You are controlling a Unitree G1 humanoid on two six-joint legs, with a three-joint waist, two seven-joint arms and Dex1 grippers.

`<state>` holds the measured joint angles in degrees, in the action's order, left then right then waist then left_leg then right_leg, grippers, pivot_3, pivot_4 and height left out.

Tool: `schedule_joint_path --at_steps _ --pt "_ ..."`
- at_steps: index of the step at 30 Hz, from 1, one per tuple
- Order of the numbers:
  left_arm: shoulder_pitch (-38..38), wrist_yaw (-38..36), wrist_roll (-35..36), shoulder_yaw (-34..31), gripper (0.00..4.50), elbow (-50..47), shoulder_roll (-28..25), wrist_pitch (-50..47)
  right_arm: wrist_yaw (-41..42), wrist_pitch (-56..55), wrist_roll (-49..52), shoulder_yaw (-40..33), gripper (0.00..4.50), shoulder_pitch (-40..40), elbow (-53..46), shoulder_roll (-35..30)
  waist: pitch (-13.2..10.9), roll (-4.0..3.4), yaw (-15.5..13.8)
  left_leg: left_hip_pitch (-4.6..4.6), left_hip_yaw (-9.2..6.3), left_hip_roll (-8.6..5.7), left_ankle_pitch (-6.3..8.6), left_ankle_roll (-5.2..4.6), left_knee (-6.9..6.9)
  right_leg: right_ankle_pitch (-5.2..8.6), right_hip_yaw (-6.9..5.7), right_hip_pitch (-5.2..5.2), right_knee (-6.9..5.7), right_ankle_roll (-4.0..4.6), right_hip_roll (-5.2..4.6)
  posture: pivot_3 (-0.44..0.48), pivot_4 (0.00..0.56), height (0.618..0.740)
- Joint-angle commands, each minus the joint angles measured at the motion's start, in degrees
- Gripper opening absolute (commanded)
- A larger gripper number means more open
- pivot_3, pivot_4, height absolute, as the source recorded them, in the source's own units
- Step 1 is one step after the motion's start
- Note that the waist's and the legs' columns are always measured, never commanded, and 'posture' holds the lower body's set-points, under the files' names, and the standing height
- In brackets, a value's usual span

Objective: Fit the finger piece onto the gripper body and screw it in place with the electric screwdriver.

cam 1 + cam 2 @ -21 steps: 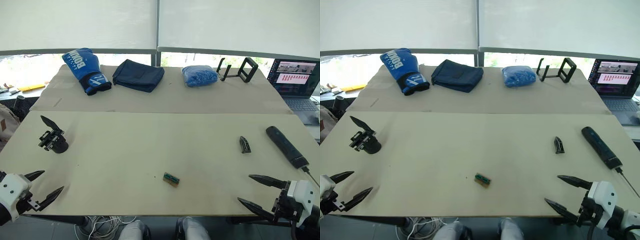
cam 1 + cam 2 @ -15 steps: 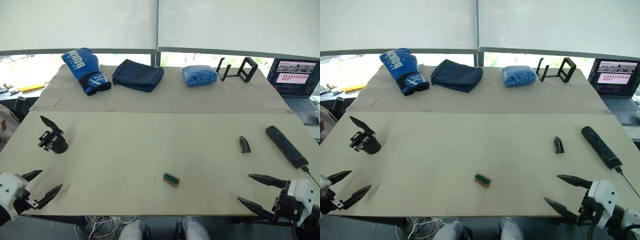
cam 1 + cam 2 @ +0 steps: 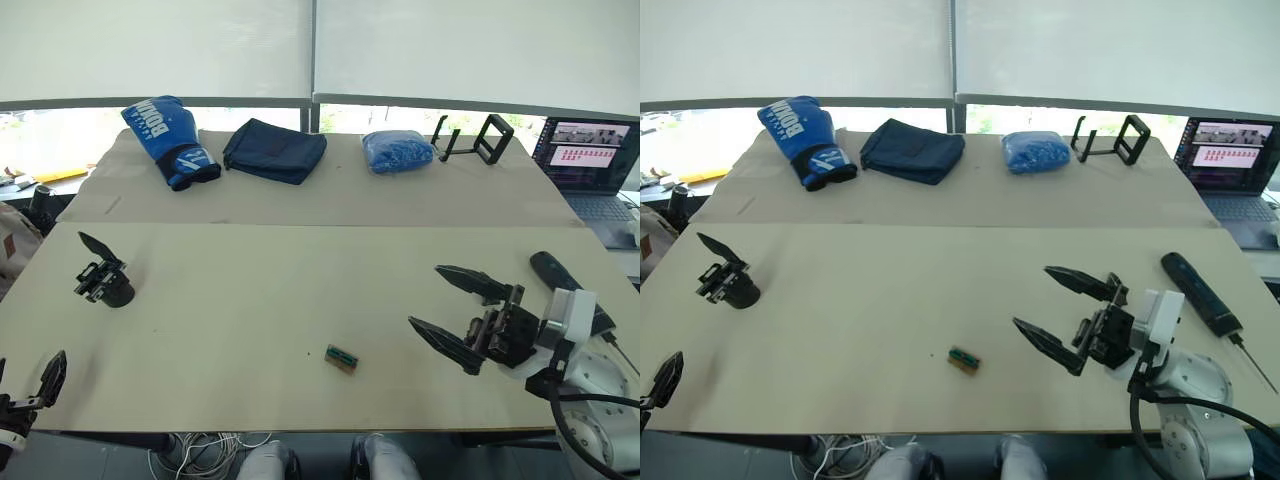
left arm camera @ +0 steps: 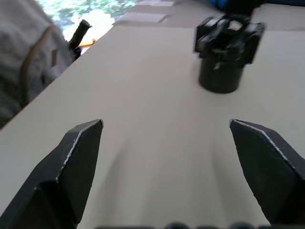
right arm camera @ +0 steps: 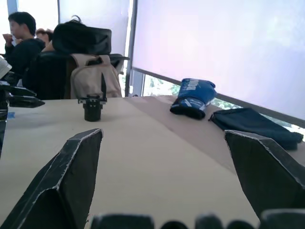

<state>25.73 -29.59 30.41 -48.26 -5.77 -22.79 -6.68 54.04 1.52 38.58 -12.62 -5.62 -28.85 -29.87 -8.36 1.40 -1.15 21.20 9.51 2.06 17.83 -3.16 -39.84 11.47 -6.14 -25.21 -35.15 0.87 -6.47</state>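
Note:
The gripper body (image 3: 103,280), black with a round base and one pointed finger, stands at the table's left; it also shows as the gripper body (image 4: 224,57) ahead of my left gripper (image 4: 165,123), which is open and empty near the front left corner. My right gripper (image 3: 424,296) hangs open and empty over the table's right half, fingers pointing left. It covers the spot where the finger piece lay, so the finger piece is hidden. The electric screwdriver (image 3: 1200,293), a long black cylinder, lies just right of that gripper.
A small green-brown block (image 3: 342,358) lies near the front middle. On the far table sit a blue boxing glove (image 3: 170,140), a dark folded bag (image 3: 275,150), a blue bundle (image 3: 398,150) and a black stand (image 3: 475,140). A laptop (image 3: 590,165) is at far right. A person (image 5: 21,40) sits beyond the table's left end.
My right gripper has swung up and left from the front right corner to over the finger piece's spot, hiding it. My left gripper has moved left at the front left edge.

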Motion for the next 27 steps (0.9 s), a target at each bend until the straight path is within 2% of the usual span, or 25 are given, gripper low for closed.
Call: schedule_joint_path --at_steps 1,6,11,18,27 --pt "-0.9 3.1 -2.3 2.4 4.47 -4.6 -0.2 0.3 0.1 -0.3 0.6 0.6 4.5 0.1 -1.6 0.1 0.1 0.11 -0.3 0.0 0.0 0.0 0.01 0.0 0.0 0.04 -0.04 0.01 0.02 0.07 -0.01 0.0 0.15 0.74" --pt "-6.6 7.2 -5.4 6.9 4.47 -3.9 -1.6 -1.0 0.0 -0.5 0.7 0.3 4.5 1.6 -0.2 -0.3 0.1 0.19 -0.6 0.01 0.04 -0.04 -0.01 0.02 -0.01 -0.03 -0.07 0.17 -0.06 0.1 -0.01 0.0 0.15 0.74" --pt "-12.6 9.7 -10.5 12.8 4.47 1.4 -3.9 -3.3 1.7 0.1 1.0 1.2 4.5 0.2 -1.7 -1.3 0.2 0.16 0.1 0.01 0.07 -0.03 -0.06 0.04 0.0 -0.11 -0.34 0.17 -0.17 -0.04 0.24 0.0 0.15 0.74" --pt "-20.3 13.9 -15.4 17.3 4.47 7.9 -4.2 -2.4 8.1 -2.3 0.5 2.8 4.5 -4.1 -2.4 -2.9 0.2 0.18 0.5 -0.01 0.07 -0.03 -0.11 0.1 0.0 -0.09 -0.39 0.19 -0.26 -0.04 0.29 0.0 0.15 0.74" --pt "-27.4 14.9 -18.1 20.4 4.47 15.9 -4.4 1.6 9.0 -6.3 -1.5 2.2 4.5 -6.4 -0.1 -0.5 0.2 0.19 0.4 -0.03 0.08 -0.05 -0.14 0.16 -0.02 -0.08 -0.39 0.17 -0.43 -0.04 0.23 0.0 0.15 0.74"
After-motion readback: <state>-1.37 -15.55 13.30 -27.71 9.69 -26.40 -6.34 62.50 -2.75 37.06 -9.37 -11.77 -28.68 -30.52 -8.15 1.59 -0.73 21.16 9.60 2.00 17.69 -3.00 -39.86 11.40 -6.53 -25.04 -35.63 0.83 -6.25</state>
